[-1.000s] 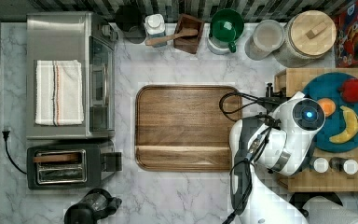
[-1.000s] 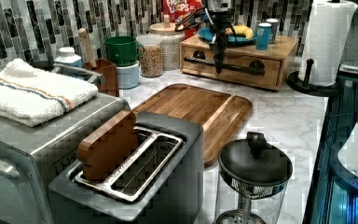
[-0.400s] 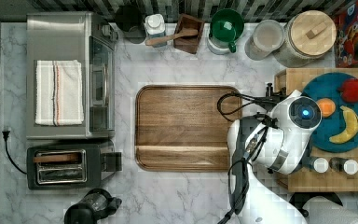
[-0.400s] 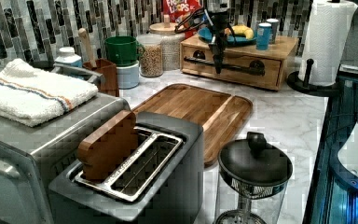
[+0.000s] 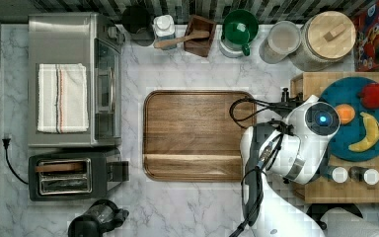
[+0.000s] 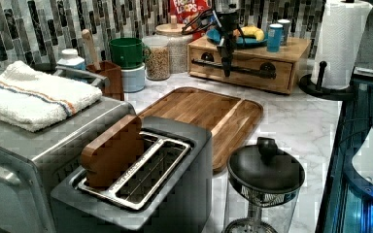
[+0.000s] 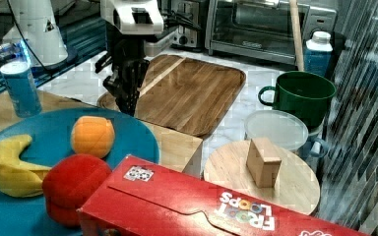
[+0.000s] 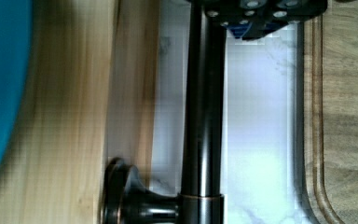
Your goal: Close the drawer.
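The drawer [image 6: 252,76] is the light wood front in the box under the slab top [image 5: 321,190], with a dark bar handle [image 6: 245,69] across it. In the left view it looks pushed in flush with the box. My gripper [image 6: 227,70] hangs straight down in front of the handle, fingers together and holding nothing. The right view puts the gripper [image 7: 128,104] at the slab's edge beside the blue plate [image 7: 128,140]. In the wrist view the handle [image 8: 204,116] runs beside the gripper [image 8: 256,18], with the drawer front [image 8: 128,93] close behind it.
A darker brown tray [image 5: 195,133] lies on the marble just in front of the box. A toaster oven [image 5: 71,79] and toaster [image 5: 74,175] stand on the top view's left. Jars and a green mug [image 5: 239,29] line the back. A paper towel roll [image 6: 340,41] stands beside the box.
The arm has shifted very slightly toward the top view's left. The drawer front and handle look the same as before.
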`<act>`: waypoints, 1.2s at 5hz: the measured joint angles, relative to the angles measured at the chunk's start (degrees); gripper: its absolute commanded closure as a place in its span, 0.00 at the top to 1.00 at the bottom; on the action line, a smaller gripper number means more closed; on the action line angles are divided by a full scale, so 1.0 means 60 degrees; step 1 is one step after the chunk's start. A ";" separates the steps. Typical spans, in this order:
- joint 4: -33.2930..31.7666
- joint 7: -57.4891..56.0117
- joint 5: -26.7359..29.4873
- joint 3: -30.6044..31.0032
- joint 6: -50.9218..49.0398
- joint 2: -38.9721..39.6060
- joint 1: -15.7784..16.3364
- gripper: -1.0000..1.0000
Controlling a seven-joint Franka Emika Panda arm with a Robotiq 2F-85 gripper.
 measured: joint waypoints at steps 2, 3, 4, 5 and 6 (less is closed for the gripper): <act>0.0093 -0.0009 -0.0048 0.0003 -0.0028 0.0096 0.0047 0.00; 0.0075 -0.0009 -0.0047 0.0010 0.0009 0.0100 0.0047 0.00; 0.0093 -0.0009 -0.0018 0.0010 -0.0005 0.0100 0.0044 0.00; 0.0112 -0.0009 -0.0061 0.0038 -0.0005 0.0117 0.0028 0.00; 0.0131 -0.0009 -0.0062 0.0042 -0.0005 0.0140 0.0030 0.00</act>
